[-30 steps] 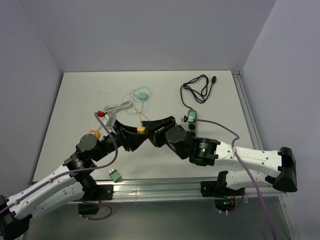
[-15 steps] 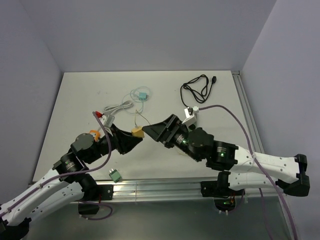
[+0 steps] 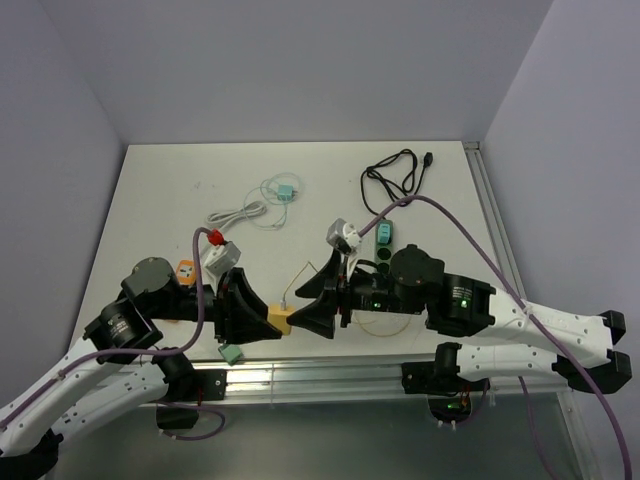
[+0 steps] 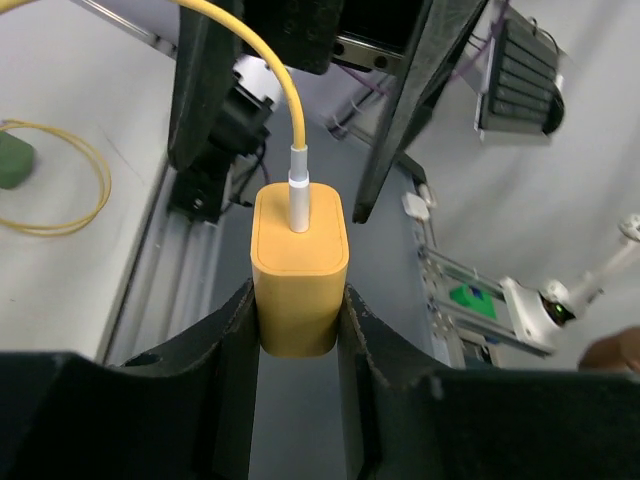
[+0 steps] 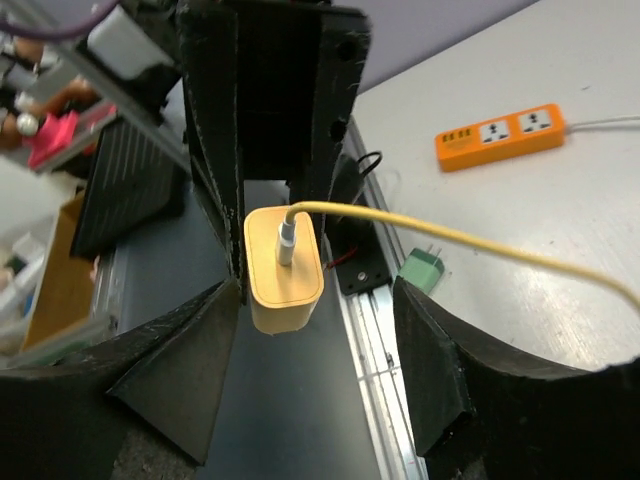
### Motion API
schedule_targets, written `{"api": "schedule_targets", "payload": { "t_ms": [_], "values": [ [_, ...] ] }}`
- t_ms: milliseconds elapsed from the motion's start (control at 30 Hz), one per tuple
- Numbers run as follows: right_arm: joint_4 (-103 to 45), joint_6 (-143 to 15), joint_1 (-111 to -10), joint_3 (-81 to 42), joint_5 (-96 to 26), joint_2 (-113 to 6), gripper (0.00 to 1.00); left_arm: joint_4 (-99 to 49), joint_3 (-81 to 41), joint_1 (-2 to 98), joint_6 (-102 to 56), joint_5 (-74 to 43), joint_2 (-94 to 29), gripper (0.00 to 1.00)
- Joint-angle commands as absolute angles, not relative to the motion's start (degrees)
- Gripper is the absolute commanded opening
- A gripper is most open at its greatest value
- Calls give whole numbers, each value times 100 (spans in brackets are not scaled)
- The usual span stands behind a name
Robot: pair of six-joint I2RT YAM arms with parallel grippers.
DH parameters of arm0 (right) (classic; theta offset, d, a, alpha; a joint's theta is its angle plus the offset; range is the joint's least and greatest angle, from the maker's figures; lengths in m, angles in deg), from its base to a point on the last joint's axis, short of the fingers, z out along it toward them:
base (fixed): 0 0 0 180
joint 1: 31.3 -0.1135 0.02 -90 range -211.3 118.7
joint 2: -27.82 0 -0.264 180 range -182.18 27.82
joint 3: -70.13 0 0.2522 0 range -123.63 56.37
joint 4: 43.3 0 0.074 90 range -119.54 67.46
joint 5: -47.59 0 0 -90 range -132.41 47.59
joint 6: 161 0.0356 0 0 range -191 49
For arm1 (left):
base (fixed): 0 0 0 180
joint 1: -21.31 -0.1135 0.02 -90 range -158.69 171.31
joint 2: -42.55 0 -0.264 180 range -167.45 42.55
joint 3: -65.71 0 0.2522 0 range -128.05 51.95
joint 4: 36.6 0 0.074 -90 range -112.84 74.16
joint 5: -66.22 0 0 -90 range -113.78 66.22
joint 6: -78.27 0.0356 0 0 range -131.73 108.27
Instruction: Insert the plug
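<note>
A yellow plug [image 3: 280, 320] with a yellow cable [image 3: 300, 278] is clamped between my left gripper's [image 3: 262, 318] fingers, above the table's near edge. In the left wrist view the plug [image 4: 300, 265] sits between the pads of my left gripper [image 4: 298, 320], its cable end facing away. My right gripper [image 3: 312, 314] faces it, open, jaws wide on either side of the plug [image 5: 285, 265] without touching. My right gripper [image 5: 315, 370] holds nothing. An orange power strip [image 3: 185, 270] lies on the table at the left and shows in the right wrist view [image 5: 500, 135].
A green adapter [image 3: 232, 352] lies at the table's front edge. A green power strip [image 3: 383, 235], a coiled black cable [image 3: 395, 178] and a white cable with a teal plug [image 3: 285, 192] lie farther back. The metal rail [image 3: 320, 378] runs along the front.
Both grippers have moved from the middle of the table toward its near edge, the left one carrying the yellow plug. The right gripper now stands open around it.
</note>
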State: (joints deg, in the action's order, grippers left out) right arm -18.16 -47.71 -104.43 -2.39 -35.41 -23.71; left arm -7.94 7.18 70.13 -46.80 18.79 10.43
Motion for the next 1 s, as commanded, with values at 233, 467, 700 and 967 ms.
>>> {"api": "schedule_targets", "payload": {
  "t_ms": [233,467,700,967],
  "values": [
    [-1548,-5562,-10469,-1051,-1975,-2922,61,-789,466,7001,-4645,2887,1126,1],
    [-1478,-5527,-10469,-1306,-1570,-3422,54,-904,555,7001,-4680,2913,1100,0],
    [-1434,-5562,-10461,-1446,-1402,-3792,0,-658,414,7009,-4513,2808,1073,0],
    [-1364,-5132,-10136,-920,-3964,-2853,0,588,-60,7001,-4118,789,1381,75]
  ]
}}
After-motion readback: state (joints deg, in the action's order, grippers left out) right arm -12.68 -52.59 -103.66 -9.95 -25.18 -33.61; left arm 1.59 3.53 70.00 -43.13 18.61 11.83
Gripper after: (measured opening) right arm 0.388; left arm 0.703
